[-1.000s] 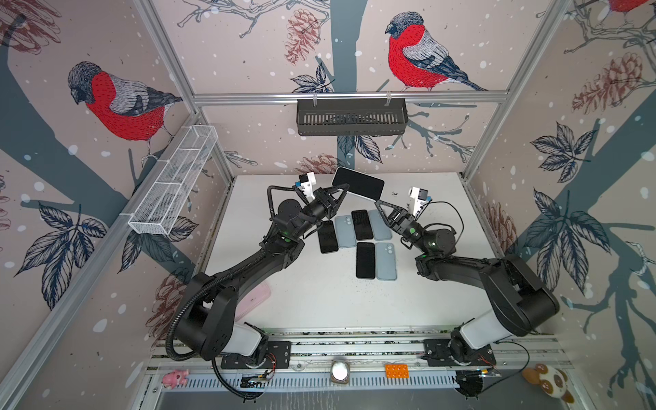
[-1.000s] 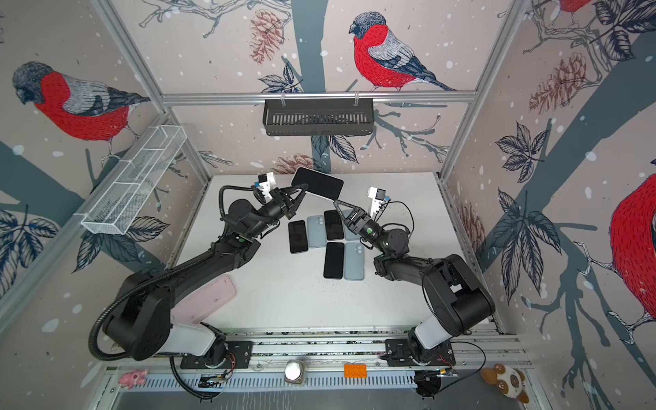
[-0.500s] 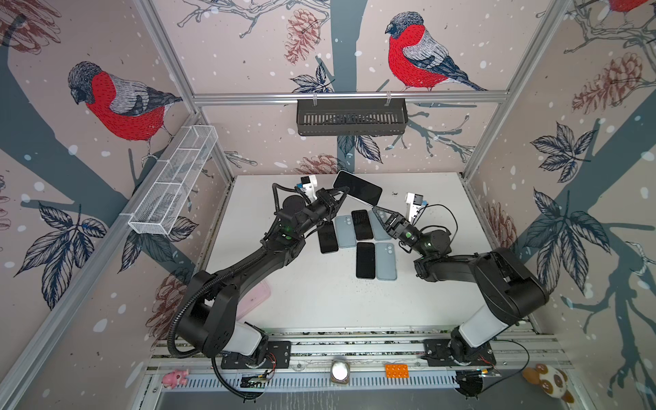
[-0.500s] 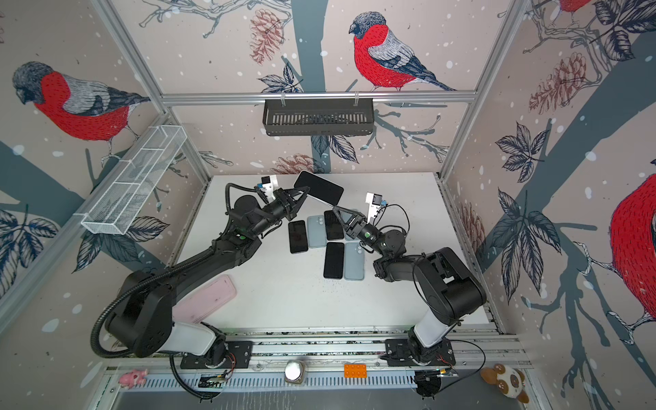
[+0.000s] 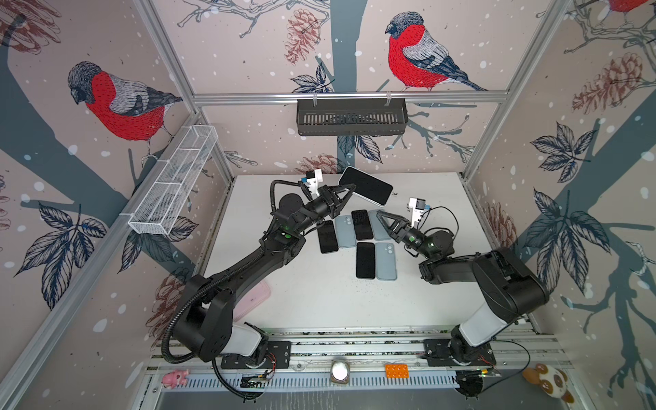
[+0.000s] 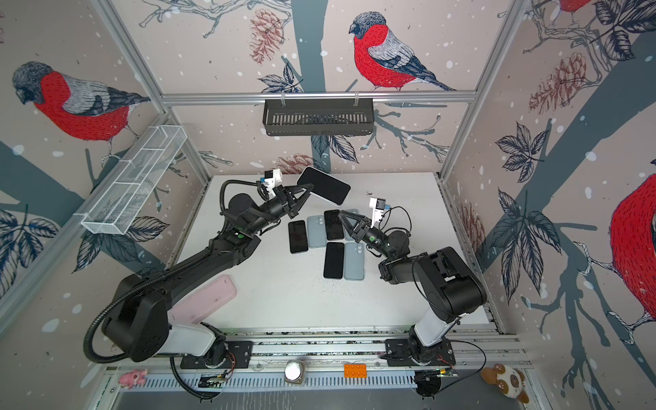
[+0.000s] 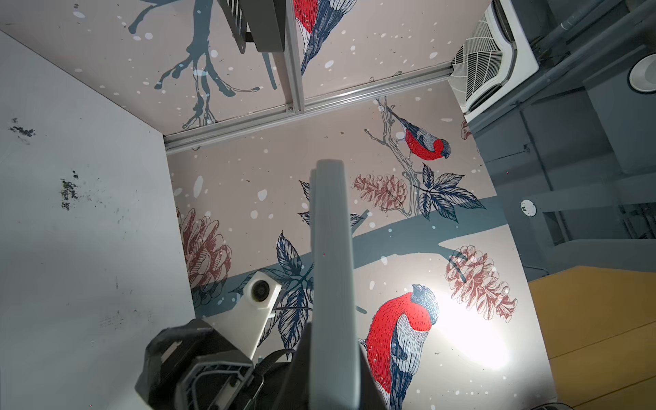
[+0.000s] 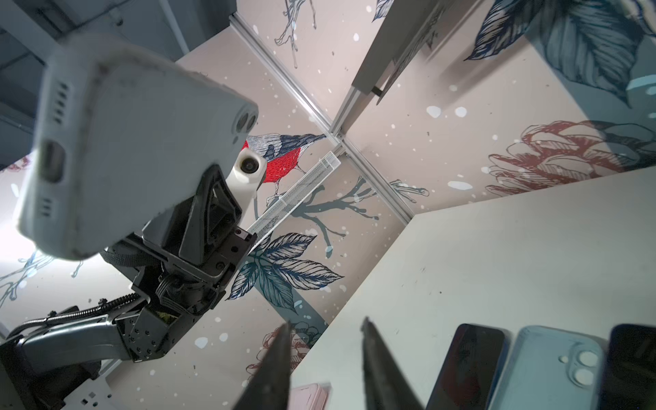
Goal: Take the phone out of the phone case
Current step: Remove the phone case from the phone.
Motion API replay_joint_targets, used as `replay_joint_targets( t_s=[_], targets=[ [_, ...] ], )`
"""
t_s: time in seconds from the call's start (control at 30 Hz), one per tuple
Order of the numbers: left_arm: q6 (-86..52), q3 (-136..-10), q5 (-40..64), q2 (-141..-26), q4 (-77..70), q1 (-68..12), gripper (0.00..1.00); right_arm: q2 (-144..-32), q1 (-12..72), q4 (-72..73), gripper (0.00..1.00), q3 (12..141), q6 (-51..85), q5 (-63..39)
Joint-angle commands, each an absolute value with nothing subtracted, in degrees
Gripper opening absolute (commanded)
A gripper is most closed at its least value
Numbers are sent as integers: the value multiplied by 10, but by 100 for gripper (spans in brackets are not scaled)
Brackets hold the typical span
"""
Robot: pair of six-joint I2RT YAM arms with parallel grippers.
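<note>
Clamping the grey phone case [image 8: 142, 135] near its camera end, the left claw [image 5: 349, 191] held it tilted in the air over the far part of the counter [image 5: 319, 294], fingers pressed tight on it. The phone [image 5: 366, 184] sat inside the case, dark screen up. The right claw [image 8: 326, 321] hung lower and near, not touching it, fingers spread with nothing between them. It was above the loose phones [image 5: 362, 224] and blue-grey cases [image 5: 345, 231] lying in rows. A pink case [image 5: 253, 300] lay beside the left arm.
</note>
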State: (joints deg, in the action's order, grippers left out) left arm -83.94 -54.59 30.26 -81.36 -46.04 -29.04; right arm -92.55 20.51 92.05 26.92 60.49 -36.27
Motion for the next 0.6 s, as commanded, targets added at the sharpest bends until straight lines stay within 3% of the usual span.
replay_joint_targets(
  t_s=[0.0, 0.07, 0.27, 0.43, 0.57],
  targets=[
    [-841, -543, 333, -812, -522, -276, 0, -882, 172, 996, 63, 254, 654, -361],
    [-836, -544, 364, -822, -528, -261, 0, -819, 154, 892, 73, 255, 636, -365],
    [-845, -546, 431, -867, -578, -242, 0, -672, 148, 522, 83, 352, 531, -352],
    [-890, -544, 450, -897, -666, -247, 0, -683, 138, 431, 81, 421, 559, -391],
    [-895, -542, 452, -900, -683, -251, 0, -696, 137, 452, 78, 423, 587, -411]
  ],
)
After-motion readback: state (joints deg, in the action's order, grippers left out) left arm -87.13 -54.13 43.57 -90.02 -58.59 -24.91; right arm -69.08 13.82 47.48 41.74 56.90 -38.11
